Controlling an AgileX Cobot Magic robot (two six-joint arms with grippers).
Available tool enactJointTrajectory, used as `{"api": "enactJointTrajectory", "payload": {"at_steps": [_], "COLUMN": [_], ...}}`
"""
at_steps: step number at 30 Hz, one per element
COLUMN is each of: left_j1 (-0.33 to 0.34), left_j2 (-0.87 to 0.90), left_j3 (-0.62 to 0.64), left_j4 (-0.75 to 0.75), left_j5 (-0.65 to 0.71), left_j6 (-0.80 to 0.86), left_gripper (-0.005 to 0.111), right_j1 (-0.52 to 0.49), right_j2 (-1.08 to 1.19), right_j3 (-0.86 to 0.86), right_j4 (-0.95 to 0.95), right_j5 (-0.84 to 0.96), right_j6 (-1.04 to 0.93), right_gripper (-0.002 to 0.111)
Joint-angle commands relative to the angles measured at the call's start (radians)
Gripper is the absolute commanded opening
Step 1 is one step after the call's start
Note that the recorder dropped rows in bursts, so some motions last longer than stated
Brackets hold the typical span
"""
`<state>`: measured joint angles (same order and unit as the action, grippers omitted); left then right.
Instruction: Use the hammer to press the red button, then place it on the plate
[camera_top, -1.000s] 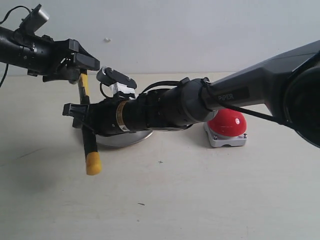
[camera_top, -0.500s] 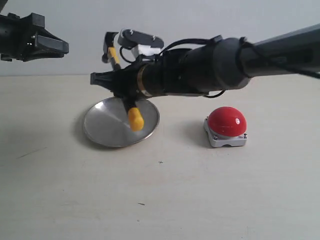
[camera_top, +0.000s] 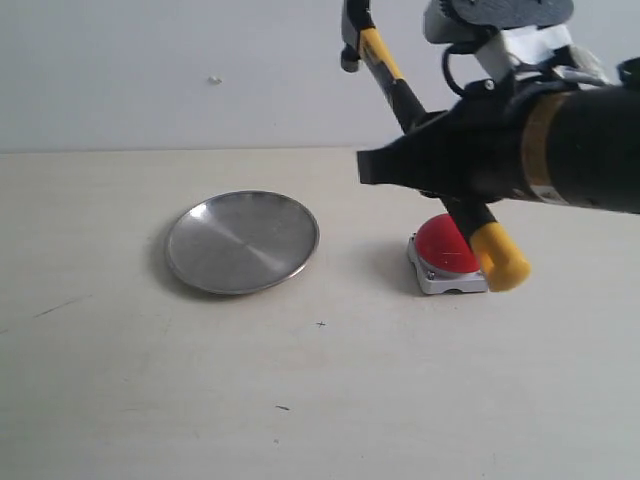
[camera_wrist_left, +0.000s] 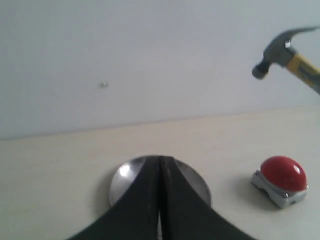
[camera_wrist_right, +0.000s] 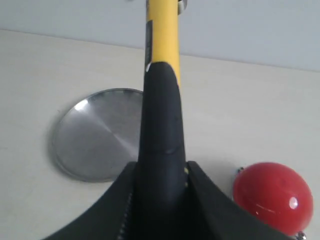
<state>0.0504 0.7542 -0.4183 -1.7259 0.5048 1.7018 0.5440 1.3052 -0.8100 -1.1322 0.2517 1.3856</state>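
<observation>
My right gripper (camera_top: 432, 168) is shut on the black handle of the hammer (camera_top: 402, 98) and holds it tilted in the air, dark head up at the left, yellow end (camera_top: 500, 258) down in front of the red button (camera_top: 446, 243). The right wrist view shows the hammer (camera_wrist_right: 162, 100) rising from between the jaws, with the red button (camera_wrist_right: 272, 196) beside them. The silver plate (camera_top: 243, 241) lies bare on the table to the left. My left gripper (camera_wrist_left: 160, 162) is shut and holds nothing; its view looks down on the plate (camera_wrist_left: 197, 182), the red button (camera_wrist_left: 283, 173) and the hammer head (camera_wrist_left: 277, 51).
The beige table (camera_top: 320, 400) ends at a pale wall (camera_top: 200, 70) behind the plate and button. The left arm is out of the exterior view.
My right arm has swung right and up with the hammer, from over the plate to above the button. The left arm has withdrawn out of the exterior view.
</observation>
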Motion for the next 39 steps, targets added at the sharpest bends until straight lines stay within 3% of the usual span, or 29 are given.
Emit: {"api": "enactJointTrajectory", "payload": {"at_steps": [1, 7, 15, 26, 34, 39], "left_j1": [0.001, 0.001, 0.001, 0.001, 0.001, 0.001], "left_j2": [-0.365, -0.754, -0.694, -0.692, -0.692, -0.692], "left_j3": [0.119, 0.252, 0.335, 0.418, 0.418, 0.418], "left_j4": [-0.019, -0.019, -0.019, 0.028, 0.059, 0.059], "left_j5": [-0.101, -0.122, -0.129, -0.265, -0.215, -0.215], "left_j6": [-0.043, -0.142, -0.179, -0.271, -0.267, -0.266], "left_gripper": [0.0, 0.0, 0.0, 0.0, 0.0, 0.0], "right_j1": [0.0, 0.0, 0.0, -0.023, -0.244, -0.33], "right_j2": [-0.121, -0.189, -0.187, -0.137, 0.024, 0.033], "right_j3": [0.101, 0.199, 0.215, 0.215, 0.212, 0.212], "right_j4": [-0.022, -0.027, -0.037, -0.192, -0.114, -0.08], "right_j5": [-0.014, 0.012, 0.097, 0.262, -0.021, -0.2], "right_j6": [-0.016, -0.016, -0.03, 0.103, 0.069, 0.02], "right_gripper": [0.0, 0.0, 0.0, 0.0, 0.0, 0.0]}}
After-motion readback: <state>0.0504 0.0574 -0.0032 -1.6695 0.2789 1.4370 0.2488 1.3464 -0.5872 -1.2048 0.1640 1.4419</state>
